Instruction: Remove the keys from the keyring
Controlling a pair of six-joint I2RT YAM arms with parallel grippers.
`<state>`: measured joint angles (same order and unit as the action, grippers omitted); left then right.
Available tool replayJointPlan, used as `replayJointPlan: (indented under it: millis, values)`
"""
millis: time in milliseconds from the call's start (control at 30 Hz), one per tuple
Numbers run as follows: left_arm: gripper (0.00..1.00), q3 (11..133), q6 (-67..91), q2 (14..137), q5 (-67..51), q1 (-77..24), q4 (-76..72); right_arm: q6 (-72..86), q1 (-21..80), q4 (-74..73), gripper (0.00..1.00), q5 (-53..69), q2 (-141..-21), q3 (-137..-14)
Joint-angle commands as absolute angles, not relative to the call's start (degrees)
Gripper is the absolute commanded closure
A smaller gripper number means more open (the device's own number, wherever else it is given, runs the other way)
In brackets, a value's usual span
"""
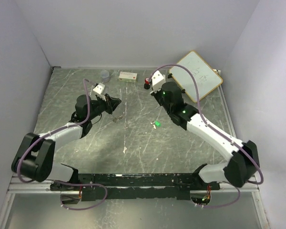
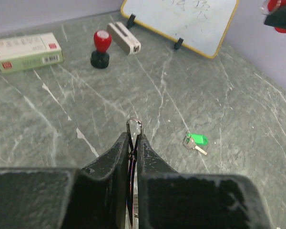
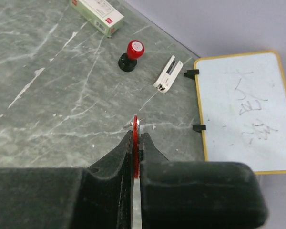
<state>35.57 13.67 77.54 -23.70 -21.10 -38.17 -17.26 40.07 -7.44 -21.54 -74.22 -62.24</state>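
Observation:
My left gripper (image 1: 116,106) is shut on the thin silver keyring (image 2: 134,125), whose loop sticks out past the fingertips; it also shows in the top view (image 1: 117,116). My right gripper (image 1: 154,93) is shut on the red key (image 3: 136,125), held edge-on between the jaws above the table. It shows at the top right of the left wrist view (image 2: 280,10). The green key (image 1: 157,124) lies loose on the table between the arms, and also shows in the left wrist view (image 2: 196,140).
At the back stand a clear cup (image 1: 105,74), a white and green box (image 1: 128,76), a black knob with a red top (image 1: 147,85), a small white object (image 3: 166,76) and a yellow-framed whiteboard (image 1: 196,75). White walls enclose the grey marbled table.

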Motion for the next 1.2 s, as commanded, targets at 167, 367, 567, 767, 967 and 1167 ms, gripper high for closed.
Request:
replayJointPlan:
  millis: [167, 367, 567, 767, 967, 1167]
  values:
    - [0.93, 35.19, 19.60, 87.57, -30.77, -19.34, -55.32, -7.13, 29.17, 5.77, 1.00, -5.81, -87.10, -59.01]
    - [0.93, 37.13, 18.99, 94.65, -29.02, -19.34, -55.74, -4.67, 26.66, 8.33, 1.00, -0.19, -92.88, -58.73]
    - [0.91, 39.60, 22.38, 103.50, -29.88, -18.94, -60.05, -3.40, 26.20, 9.89, 1.00, 2.31, -98.61, -59.80]
    - [0.75, 41.40, 23.25, 107.27, -29.57, -18.46, -61.05, -2.08, 25.78, 11.12, 1.00, 5.32, -103.14, -60.03]
    - [0.48, 41.33, 21.74, 106.52, -26.85, -17.78, -60.24, -1.63, 25.34, 12.46, 1.00, 6.45, -106.68, -60.35]
    - [0.35, 41.42, 17.40, 103.71, -22.77, -17.54, -55.90, -1.34, 25.05, 12.85, 0.92, 7.45, -109.81, -61.88]
